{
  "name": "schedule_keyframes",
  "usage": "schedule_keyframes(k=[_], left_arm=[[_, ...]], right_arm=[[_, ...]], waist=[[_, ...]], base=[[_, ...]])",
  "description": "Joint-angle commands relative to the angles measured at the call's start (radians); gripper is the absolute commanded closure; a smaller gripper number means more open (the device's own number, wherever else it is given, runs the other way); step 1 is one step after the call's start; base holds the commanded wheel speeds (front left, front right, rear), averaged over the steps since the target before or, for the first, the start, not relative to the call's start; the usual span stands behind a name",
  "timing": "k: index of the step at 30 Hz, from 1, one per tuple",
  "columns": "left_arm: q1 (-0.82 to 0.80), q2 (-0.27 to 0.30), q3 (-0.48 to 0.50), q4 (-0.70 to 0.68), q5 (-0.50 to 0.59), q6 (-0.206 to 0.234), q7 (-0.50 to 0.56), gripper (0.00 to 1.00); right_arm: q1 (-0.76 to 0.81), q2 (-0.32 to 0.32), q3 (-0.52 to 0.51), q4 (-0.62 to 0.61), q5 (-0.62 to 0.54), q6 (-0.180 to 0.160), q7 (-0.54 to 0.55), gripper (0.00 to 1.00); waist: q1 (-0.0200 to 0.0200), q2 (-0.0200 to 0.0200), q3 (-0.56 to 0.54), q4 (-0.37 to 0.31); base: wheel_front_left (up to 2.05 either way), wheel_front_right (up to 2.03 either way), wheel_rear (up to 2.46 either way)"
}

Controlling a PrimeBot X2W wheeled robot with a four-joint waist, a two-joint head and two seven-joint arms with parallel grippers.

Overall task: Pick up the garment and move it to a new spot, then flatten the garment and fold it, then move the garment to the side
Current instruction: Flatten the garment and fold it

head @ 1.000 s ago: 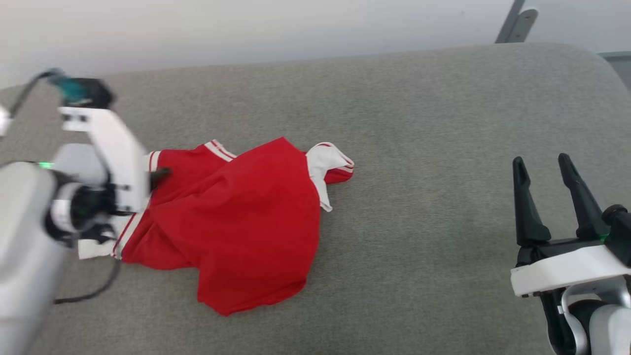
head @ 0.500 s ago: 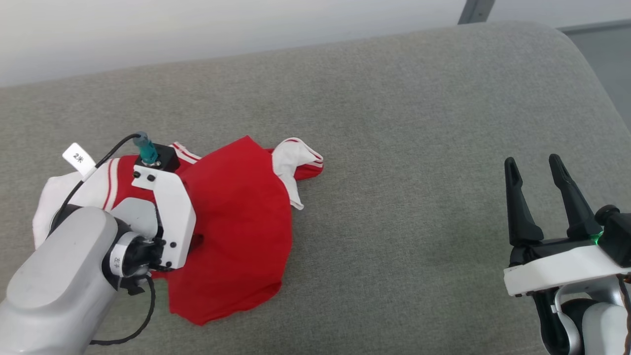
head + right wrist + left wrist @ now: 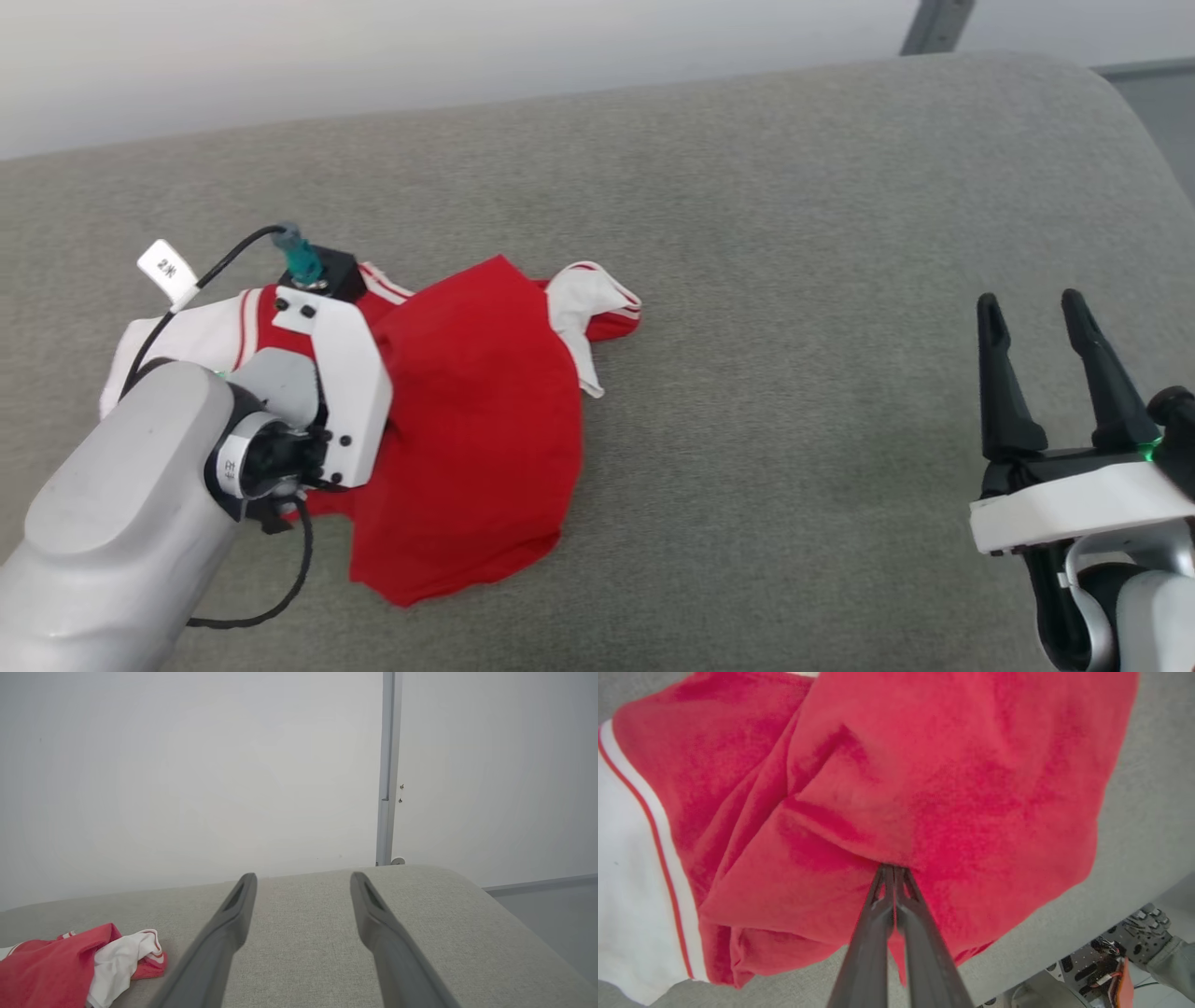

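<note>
Red garment (image 3: 476, 411), one; tools (image 3: 893, 869) (image 3: 1032, 301), two

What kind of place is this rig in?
Likely a robot test room, not a home: a grey fabric-covered cushion against a bare white wall, a metal post, and one red garment.

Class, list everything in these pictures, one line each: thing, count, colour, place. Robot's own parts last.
garment: one, red with white sleeves, crumpled on the padded surface, left of centre
padded surface: one, grey, under the garment
wall: one, pale, behind the surface
post: one, grey, upright against the wall, far right
left pincer: one, dark, shut on a red fold of the garment
right pincer: one, dark, open, lower right, clear of the garment
</note>
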Motion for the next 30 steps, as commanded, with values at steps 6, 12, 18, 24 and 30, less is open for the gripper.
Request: schedule_keyframes(k=[6, 12, 18, 24, 30], left_arm=[[0.063, 0.034, -0.001, -0.175, -0.027, 0.044, 0.050, 1.00], [0.184, 0.095, -0.003, -0.403, -0.043, 0.129, 0.094, 1.00], [0.301, 0.126, -0.011, -0.498, -0.067, 0.187, 0.097, 1.00], [0.357, 0.110, -0.042, -0.472, -0.074, 0.196, 0.093, 1.00], [0.328, 0.076, -0.016, -0.417, -0.056, 0.176, 0.007, 0.00]], right_arm=[[0.003, 0.001, -0.020, -0.020, -0.010, -0.001, 0.009, 0.00], [-0.005, 0.001, -0.027, -0.036, -0.012, -0.001, 0.016, 0.00], [-0.014, 0.001, -0.021, -0.034, -0.006, -0.001, 0.016, 0.00], [-0.027, 0.001, -0.009, -0.024, -0.003, -0.001, 0.017, 0.00], [-0.025, 0.001, 0.017, -0.013, -0.001, -0.001, 0.029, 0.00]], waist=[[0.0000, 0.0000, -0.004, 0.046], [0.0000, 0.0000, 0.012, 0.066], [0.0000, 0.0000, 0.031, 0.067], [0.0000, 0.0000, 0.043, 0.064], [0.0000, 0.0000, 0.037, 0.069]], base=[[0.00, 0.00, 0.00], [0.00, 0.00, 0.00], [0.00, 0.00, 0.00], [0.00, 0.00, 0.00], [0.00, 0.00, 0.00]])
